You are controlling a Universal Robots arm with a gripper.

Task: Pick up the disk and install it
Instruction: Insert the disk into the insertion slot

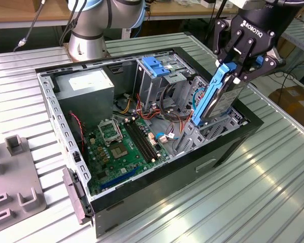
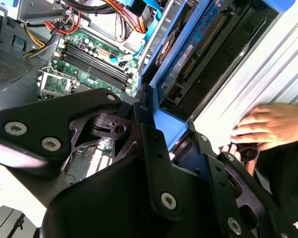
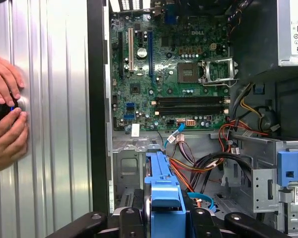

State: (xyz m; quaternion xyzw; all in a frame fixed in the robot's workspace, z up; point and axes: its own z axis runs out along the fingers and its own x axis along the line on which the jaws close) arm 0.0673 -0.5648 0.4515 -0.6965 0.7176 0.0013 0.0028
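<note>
The disk (image 1: 220, 101) stands tilted in the exterior view. Its lower end is down in the drive bay at the corner of the open computer case (image 1: 228, 147) on the exterior view's right, and its upper part rises above the rim. The tool (image 1: 239, 68) pinches the disk's upper end by the blue frame. The pick-up looks done and the install is in hand but not finished. As I judge it, seating the disk calls for the frame staying square to the bay's guides.

The second wrist view adds the close grip: the tool (image 2: 171, 134) is clamped on the frame's end tab, with the disk (image 2: 198, 44) running away into the bay. A person's hand (image 2: 268, 126) rests on the surface (image 2: 288, 59) beside the case.

In the first wrist view the disk (image 3: 164, 188) shows edge-on, held in line with the bay. Two hands (image 3: 5, 119) hold a small dark object on the surface, apart from the case, and the motherboard (image 3: 174, 74) lies open.
</note>
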